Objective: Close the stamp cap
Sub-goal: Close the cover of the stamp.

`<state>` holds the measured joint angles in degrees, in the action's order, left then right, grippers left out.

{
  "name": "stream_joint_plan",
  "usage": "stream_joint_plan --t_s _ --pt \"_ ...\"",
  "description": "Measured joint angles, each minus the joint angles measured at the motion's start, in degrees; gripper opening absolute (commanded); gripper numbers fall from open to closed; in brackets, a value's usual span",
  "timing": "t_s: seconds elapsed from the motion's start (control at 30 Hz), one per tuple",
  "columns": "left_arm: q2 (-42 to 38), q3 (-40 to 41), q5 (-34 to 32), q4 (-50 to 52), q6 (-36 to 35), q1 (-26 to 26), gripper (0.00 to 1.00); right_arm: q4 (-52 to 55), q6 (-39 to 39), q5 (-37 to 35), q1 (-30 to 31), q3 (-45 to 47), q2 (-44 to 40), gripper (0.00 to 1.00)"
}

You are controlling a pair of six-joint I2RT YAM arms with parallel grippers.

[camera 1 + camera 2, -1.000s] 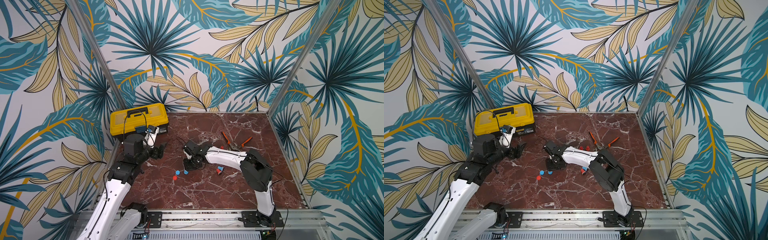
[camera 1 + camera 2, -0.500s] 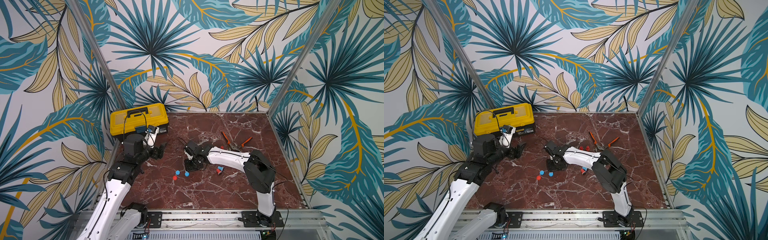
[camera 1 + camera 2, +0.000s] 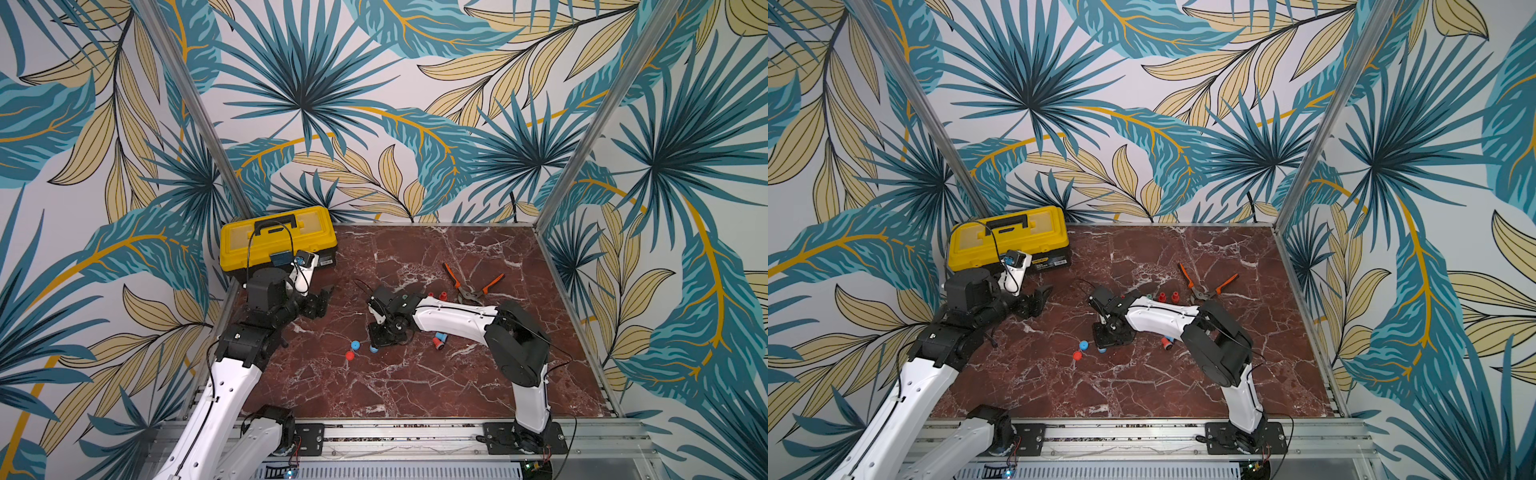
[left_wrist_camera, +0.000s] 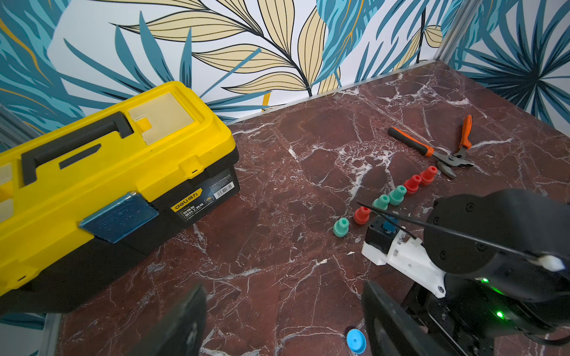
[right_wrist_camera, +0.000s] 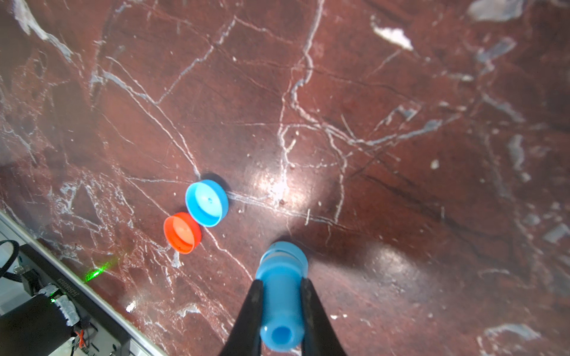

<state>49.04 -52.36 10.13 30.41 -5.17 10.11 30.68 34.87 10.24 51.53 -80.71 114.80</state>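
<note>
Holding: my right end effector (image 5: pixel 281 285) is clamped on the blue stamp (image 5: pixel 282 262), one finger on each side of its narrow neck, with the wide end pointing down at the counter (image 5: pixel 401 138).
Stamp height: I cannot tell whether that wide end touches the counter or hangs just above it.
Cap: the blue cap (image 5: pixel 206 203) lies open side up on the counter. It is apart from the stamp and not on it, off toward my left arm's side.
Neighbour: a red cap (image 5: pixel 182 232) lies open side up just beside the blue cap, on the side nearer the front rail. Whether the two touch I cannot tell.
From above: in both top views the two caps sit near the stamp (image 3: pixel 374 349), which shows only as a blue tip under my right end effector (image 3: pixel 380 334).
Other arm: my left end effector (image 4: pixel 283 289) has its fingers wide apart with nothing between them. It is above bare counter near the yellow toolbox (image 4: pixel 108 160), well apart from the stamp.
Far side: a row of red and green stamps (image 4: pixel 381 202) stands upright, with orange-handled pliers (image 4: pixel 444 155) just beyond it.
</note>
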Motion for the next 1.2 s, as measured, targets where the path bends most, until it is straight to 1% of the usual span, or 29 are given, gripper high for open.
stream_joint_plan --t_s 0.23,0.53,0.7,0.93,1.03,1.2 --pt "0.00 0.00 0.00 0.00 0.02 0.00 0.81 -0.22 -1.03 -3.52 0.76 -0.13 0.04 0.11" --pt "0.00 0.00 -0.02 0.00 0.02 0.00 0.81 2.51 -5.66 -11.39 3.78 -2.56 1.38 0.07" --pt "0.00 0.00 -0.02 0.00 0.00 0.00 0.81 5.35 -8.85 -15.74 5.77 -5.14 3.02 0.02" --pt "0.02 0.00 -0.02 0.00 0.00 0.00 0.81 11.21 -12.33 -22.49 8.55 -10.58 6.51 0.00" --pt "0.02 0.09 -0.02 -0.02 0.00 0.00 0.81 12.72 -13.29 -23.52 9.03 -12.02 7.45 0.00" --pt "0.02 0.24 -0.02 -0.02 0.20 0.00 0.81 13.09 -13.70 -22.49 8.81 -12.66 7.74 0.00"
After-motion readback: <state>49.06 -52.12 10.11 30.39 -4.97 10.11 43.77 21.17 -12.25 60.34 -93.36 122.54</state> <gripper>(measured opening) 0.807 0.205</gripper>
